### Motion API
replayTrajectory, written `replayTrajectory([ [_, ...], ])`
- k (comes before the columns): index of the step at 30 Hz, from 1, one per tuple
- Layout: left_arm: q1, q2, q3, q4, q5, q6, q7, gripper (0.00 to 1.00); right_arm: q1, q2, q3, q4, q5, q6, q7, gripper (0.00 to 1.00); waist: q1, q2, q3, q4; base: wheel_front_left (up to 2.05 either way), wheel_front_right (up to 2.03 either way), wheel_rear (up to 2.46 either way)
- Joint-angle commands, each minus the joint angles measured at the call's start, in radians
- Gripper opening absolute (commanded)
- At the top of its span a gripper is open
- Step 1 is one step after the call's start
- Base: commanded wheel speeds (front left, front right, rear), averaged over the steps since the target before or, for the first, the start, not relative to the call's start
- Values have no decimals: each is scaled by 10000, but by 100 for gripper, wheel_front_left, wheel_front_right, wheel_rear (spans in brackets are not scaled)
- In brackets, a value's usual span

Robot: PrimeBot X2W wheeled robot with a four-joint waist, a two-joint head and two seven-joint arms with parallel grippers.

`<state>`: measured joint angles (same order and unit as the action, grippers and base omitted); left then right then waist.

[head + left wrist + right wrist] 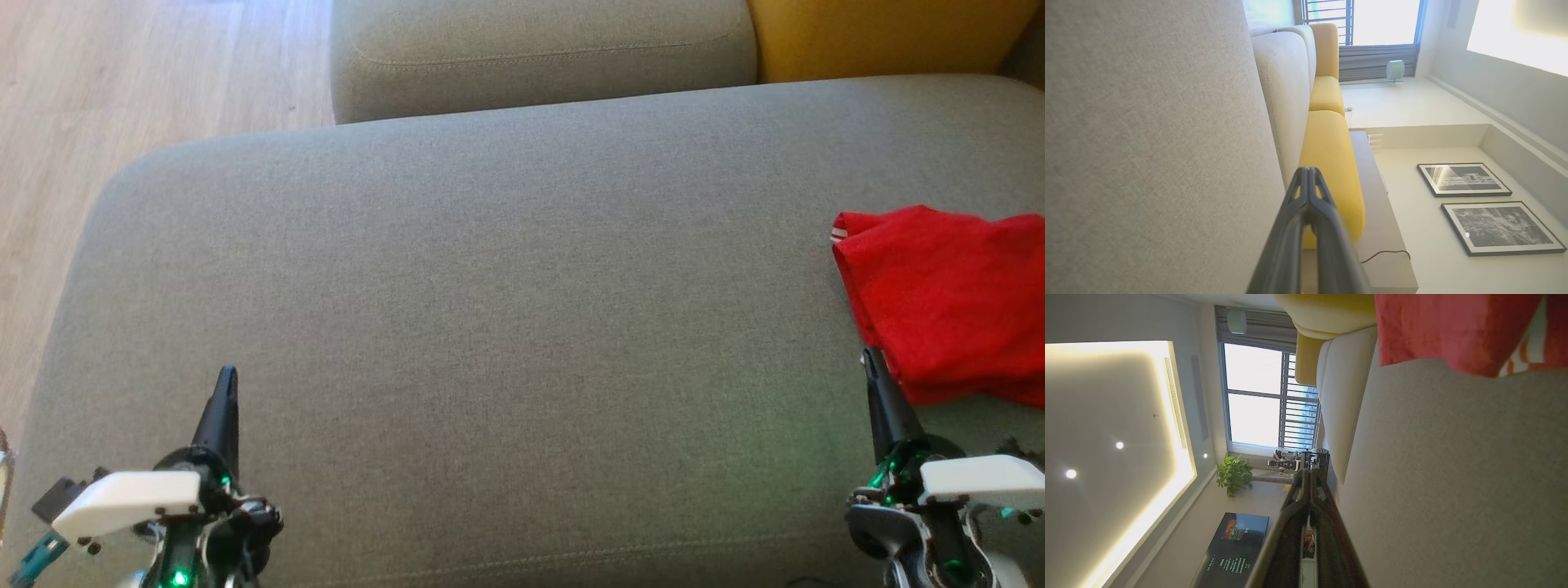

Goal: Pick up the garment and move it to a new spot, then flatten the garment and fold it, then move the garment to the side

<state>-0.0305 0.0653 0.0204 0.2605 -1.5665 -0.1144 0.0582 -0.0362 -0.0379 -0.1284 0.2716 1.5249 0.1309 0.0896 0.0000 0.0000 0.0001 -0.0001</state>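
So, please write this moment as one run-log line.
garment: folded, right side of sofa seat | left tool: shut, empty | right tool: shut, beside garment

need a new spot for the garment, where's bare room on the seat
The grey seat cushion is bare across its middle and left, from the left claw up to the back cushion and right to the red garment. It is crowded at the right edge, where the garment lies folded with the right claw beside its near corner.

Grey sofa seat point(490, 286), yellow cushion point(882, 37), pale wood floor point(122, 82), barred window point(1265, 404), 2 framed pictures point(1464, 179), potted plant point(1233, 473)
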Motion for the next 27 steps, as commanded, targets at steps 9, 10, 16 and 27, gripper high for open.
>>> replayTrajectory([
  [9,-742,137,535,-172,-754,-163,230,0,-717,-123,145,-269,837,-2,237,0,0,0,30,1,0,0,0],
  [10,-742,134,539,-172,-750,-163,234,0,-717,-123,145,-269,837,-2,236,0,0,0,30,1,0,0,0],
  [16,-744,115,566,-170,-727,-163,255,0,-717,-123,145,-269,837,-2,236,0,0,0,30,1,0,0,0],
  [27,-748,82,612,-168,-688,-163,292,0,-717,-123,145,-269,837,-2,236,0,0,0,30,1,0,0,0],
])
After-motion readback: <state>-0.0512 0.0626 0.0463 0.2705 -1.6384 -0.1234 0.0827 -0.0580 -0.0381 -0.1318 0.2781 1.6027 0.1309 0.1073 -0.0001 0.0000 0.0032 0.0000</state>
